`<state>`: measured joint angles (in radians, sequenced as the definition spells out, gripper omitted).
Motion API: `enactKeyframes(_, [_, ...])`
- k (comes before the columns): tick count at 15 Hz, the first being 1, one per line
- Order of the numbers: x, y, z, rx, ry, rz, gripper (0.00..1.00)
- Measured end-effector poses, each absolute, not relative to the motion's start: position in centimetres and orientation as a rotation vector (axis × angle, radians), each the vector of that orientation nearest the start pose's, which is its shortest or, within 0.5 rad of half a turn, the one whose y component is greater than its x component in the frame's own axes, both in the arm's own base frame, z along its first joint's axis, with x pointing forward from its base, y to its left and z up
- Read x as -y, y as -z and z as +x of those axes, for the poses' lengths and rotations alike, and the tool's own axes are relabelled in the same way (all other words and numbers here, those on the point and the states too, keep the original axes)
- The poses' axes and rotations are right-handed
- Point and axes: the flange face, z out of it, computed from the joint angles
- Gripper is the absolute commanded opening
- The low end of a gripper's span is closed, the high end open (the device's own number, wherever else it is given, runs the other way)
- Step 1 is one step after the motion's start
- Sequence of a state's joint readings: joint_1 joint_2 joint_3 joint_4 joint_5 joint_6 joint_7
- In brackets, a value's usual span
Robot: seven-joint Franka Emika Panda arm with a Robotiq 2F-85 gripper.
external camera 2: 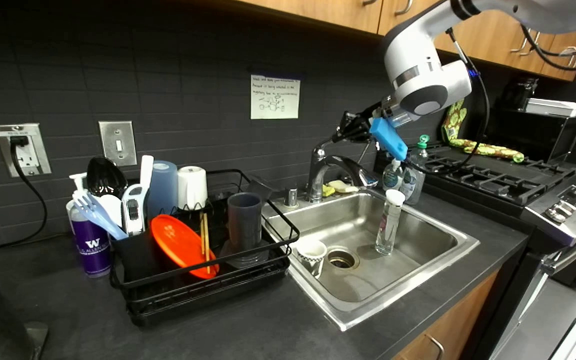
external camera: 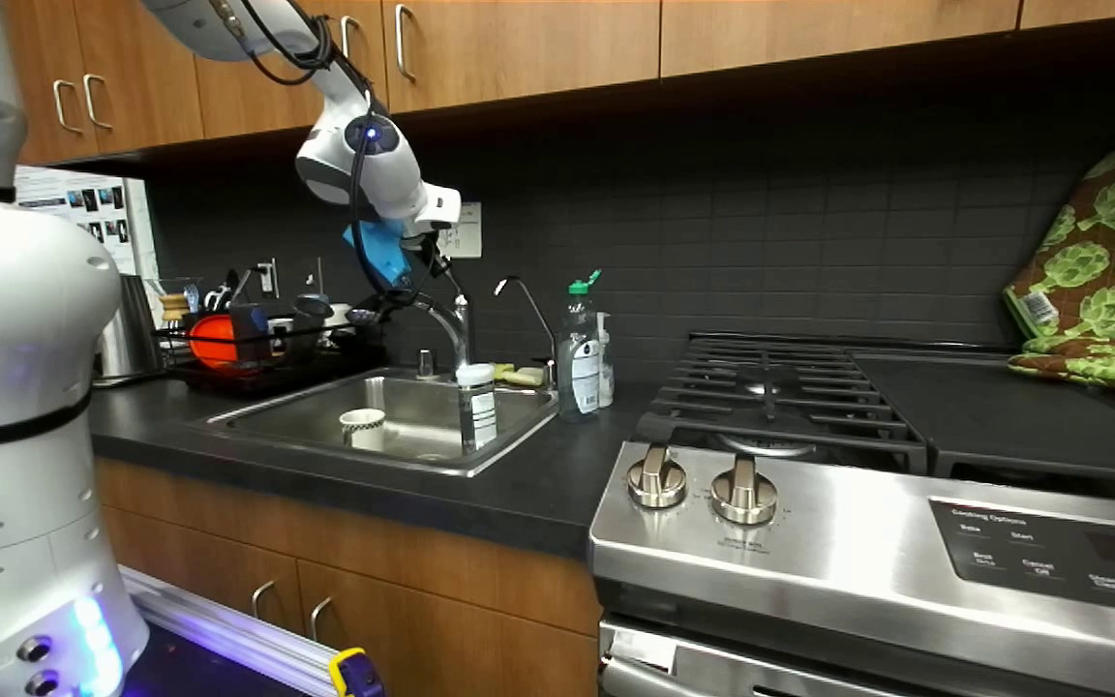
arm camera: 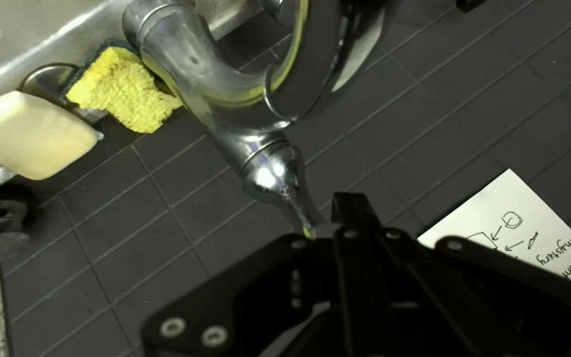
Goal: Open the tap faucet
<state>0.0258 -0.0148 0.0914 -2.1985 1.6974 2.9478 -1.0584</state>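
The tap faucet [external camera: 464, 334] is a shiny silver gooseneck at the back of the sink. It also shows in an exterior view [external camera 2: 316, 175] and, large and close, in the wrist view [arm camera: 211, 84]. A thin lever handle [arm camera: 298, 210] rises from the top of its body. My gripper [arm camera: 352, 210] has its fingers together and looks shut with nothing between them. In both exterior views the gripper [external camera 2: 338, 136] [external camera: 441, 263] is at the height of the lever. In the wrist view the lever's tip reaches the left finger's outer side; its end is hidden there, so contact cannot be told.
The sink [external camera 2: 460, 245] holds a white-capped clear bottle [external camera 2: 389, 220] and a cup [external camera 2: 312, 252]. A black dish rack [external camera 2: 208, 287] stands beside it. A thin spout [external camera: 540, 315], soap bottles [external camera: 582, 363] and a sponge [arm camera: 127, 91] are close by. Cabinets hang above.
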Motion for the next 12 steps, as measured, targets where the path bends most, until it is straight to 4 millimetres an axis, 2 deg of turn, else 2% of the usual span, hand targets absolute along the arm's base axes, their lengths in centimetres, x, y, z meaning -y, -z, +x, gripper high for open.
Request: enactKeyframes(12, [0.3,-41.76,54.74,-0.463,1.066,-2.451,0.0])
